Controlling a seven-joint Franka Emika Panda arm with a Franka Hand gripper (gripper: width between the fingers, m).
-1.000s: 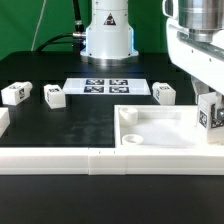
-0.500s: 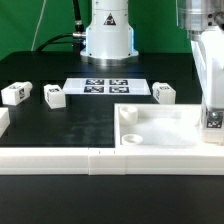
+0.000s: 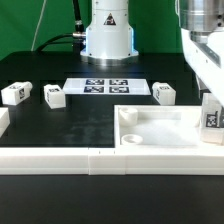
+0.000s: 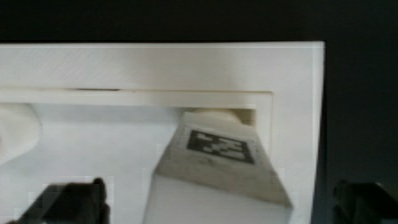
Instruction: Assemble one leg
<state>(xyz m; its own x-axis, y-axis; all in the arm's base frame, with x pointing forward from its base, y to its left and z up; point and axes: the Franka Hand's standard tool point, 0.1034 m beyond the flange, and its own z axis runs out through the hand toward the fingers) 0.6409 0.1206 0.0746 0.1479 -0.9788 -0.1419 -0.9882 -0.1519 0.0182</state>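
The leg (image 3: 212, 119) stands upright in a rim corner of the panel (image 3: 165, 126) at the exterior view's right, long axis vertical, directly below the jaws; these are spread wide, one each side of it, seemingly not touching, so closing inward should pinch it

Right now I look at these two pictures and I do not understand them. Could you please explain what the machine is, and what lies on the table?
The machine is a robot arm; its white base stands at the back. The wide picture comes from a camera off the arm. The close picture comes from a camera on the wrist, looking past the tool. On the black table lie three loose legs, the marker board and a large white panel. A fourth leg stands in a corner of the panel. The tool is open and holds nothing.
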